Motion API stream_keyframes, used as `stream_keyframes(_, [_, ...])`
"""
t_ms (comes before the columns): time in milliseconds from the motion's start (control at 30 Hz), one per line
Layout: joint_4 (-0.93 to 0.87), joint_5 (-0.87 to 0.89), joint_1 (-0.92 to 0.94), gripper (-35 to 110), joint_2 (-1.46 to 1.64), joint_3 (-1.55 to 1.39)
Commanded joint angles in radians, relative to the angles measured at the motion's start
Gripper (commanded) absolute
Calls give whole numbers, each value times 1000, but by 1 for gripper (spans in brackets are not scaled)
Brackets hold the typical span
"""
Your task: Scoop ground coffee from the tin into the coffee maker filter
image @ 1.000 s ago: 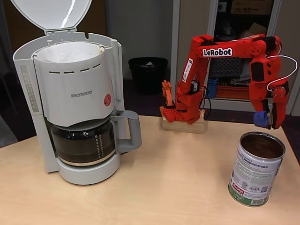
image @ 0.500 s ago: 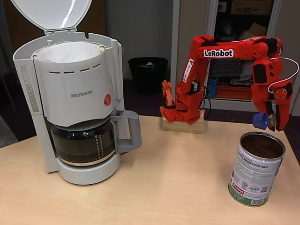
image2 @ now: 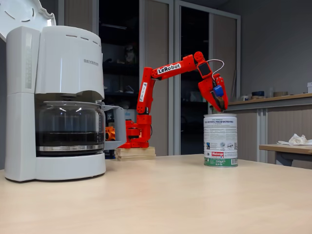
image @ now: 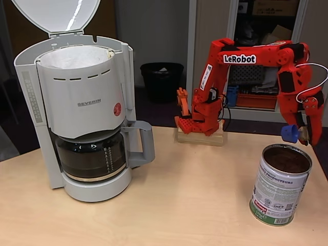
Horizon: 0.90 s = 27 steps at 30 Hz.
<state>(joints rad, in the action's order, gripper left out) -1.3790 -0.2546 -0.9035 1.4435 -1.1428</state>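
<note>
The tin (image: 280, 189) stands open at the right of the table, with ground coffee (image: 287, 160) showing dark brown inside it. My red gripper (image: 303, 135) hangs just above the tin's far rim, pointing down and shut on a small blue scoop (image: 290, 134). From the side, the gripper (image2: 222, 101) and the blue scoop (image2: 219, 90) sit a little above the tin (image2: 220, 140). The coffee maker filter (image: 74, 55) lines the basket at the top of the white machine (image: 82, 102) at the left, whose lid stands open.
A glass carafe (image: 92, 156) sits in the machine's base. The arm's base (image: 200, 125) is clamped on a wooden block at the table's back edge. Bare tabletop (image: 195, 189) lies between the machine and the tin.
The gripper with the blue scoop has shifted a little right. The tin and machine have not moved.
</note>
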Motion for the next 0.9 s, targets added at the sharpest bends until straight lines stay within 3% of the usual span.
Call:
stream_keyframes(0, [202, -20, -23, 0, 91, -78])
stream_keyframes(267, [778, 29, -18, 0, 74, -230])
stream_keyframes(467, [1138, 164, 14, 0, 86, -328])
stream_keyframes(633, [1213, 311, 104, 0, 121, -353])
stream_keyframes(867, [1155, 272, 284, 0, 187, -318])
